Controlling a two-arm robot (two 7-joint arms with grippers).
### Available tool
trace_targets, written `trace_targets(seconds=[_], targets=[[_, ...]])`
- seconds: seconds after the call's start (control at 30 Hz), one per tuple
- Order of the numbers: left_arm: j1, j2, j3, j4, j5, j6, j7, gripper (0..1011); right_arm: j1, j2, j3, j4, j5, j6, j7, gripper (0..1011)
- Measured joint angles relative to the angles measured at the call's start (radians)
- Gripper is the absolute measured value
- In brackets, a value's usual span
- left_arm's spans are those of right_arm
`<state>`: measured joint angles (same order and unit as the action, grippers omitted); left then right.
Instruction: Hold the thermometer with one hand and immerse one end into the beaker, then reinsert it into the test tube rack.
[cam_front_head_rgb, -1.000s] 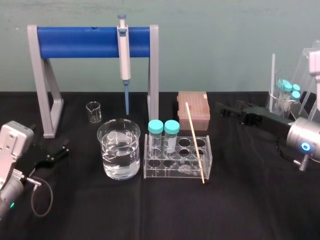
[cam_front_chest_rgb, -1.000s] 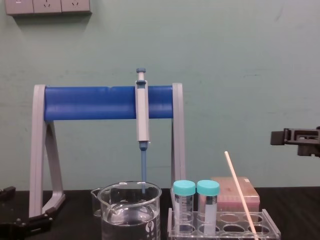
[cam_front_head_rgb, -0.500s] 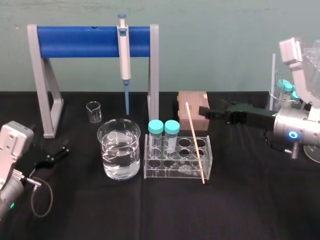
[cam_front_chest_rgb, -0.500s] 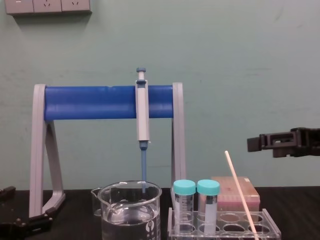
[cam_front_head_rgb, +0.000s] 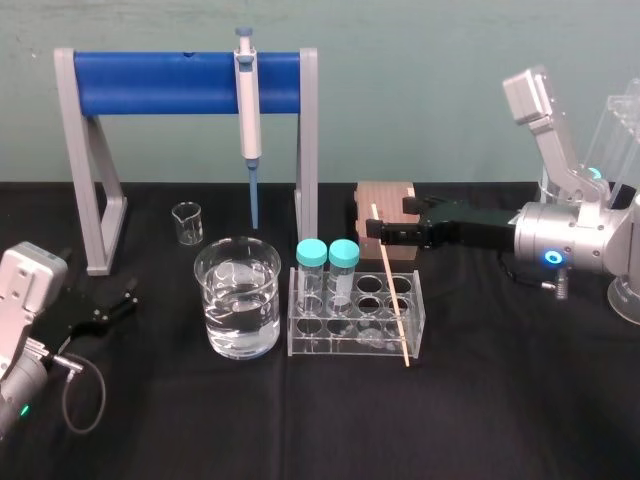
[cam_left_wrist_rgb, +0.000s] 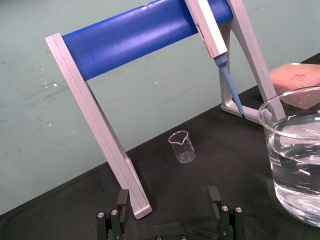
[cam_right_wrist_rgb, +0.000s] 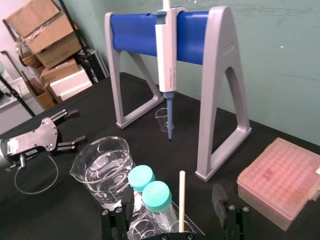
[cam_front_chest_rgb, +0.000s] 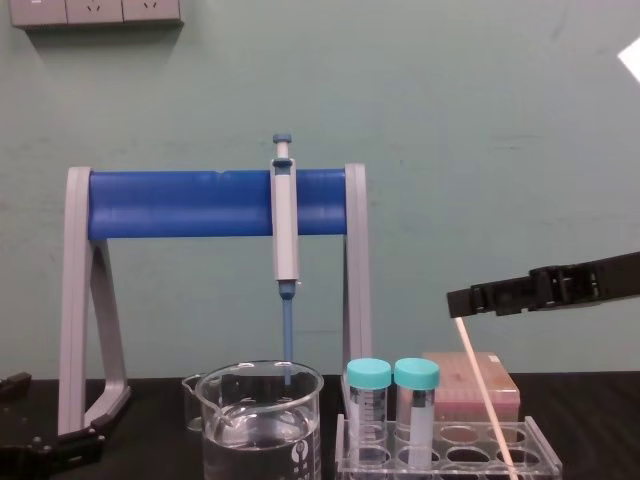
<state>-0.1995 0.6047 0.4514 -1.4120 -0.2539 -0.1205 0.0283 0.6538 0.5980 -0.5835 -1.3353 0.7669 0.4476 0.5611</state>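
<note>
Our left gripper (cam_left_wrist_rgb: 167, 195) sits parked at the table's 8 o'clock with its fingers spread wide and nothing between them; we leave it there. The beaker (cam_front_head_rgb: 238, 298), part full of clear liquid, stands just at 9 o'clock of the rack (cam_front_head_rgb: 357, 322), and the thermometer (cam_front_head_rgb: 392, 290) leans in a hole at the rack's right end, its top tipped toward 11 o'clock. Our right gripper (cam_right_wrist_rgb: 173, 196) reaches in from 3 o'clock at the height of that top end, fingers wide, and the wrist view shows the rod standing in the gap between them, nearer neither finger by much. To take it well, we judge we should centre the rod in the gap, close gently on the upper part, not the very tip, and match the wrist to the rod's lean. Then we lift along the lean, so the rack does not drag or tip and the two capped tubes (cam_front_head_rgb: 327, 254) at 9 o'clock of the rod stay untouched.
</note>
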Motion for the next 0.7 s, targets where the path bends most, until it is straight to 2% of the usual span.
trace_targets(seconds=[0.4, 0.7], targets=[[0.000, 0.000, 0.000, 0.000, 0.000, 0.000, 0.000, 1004, 0.052, -0.042, -0.049, 0.076, -0.042, -0.011, 0.004, 1003], [0.000, 0.000, 0.000, 0.000, 0.000, 0.000, 0.000, 1004, 0.089, -0.074, -0.067, 0.148, -0.070, -0.005, 0.009, 1003]])
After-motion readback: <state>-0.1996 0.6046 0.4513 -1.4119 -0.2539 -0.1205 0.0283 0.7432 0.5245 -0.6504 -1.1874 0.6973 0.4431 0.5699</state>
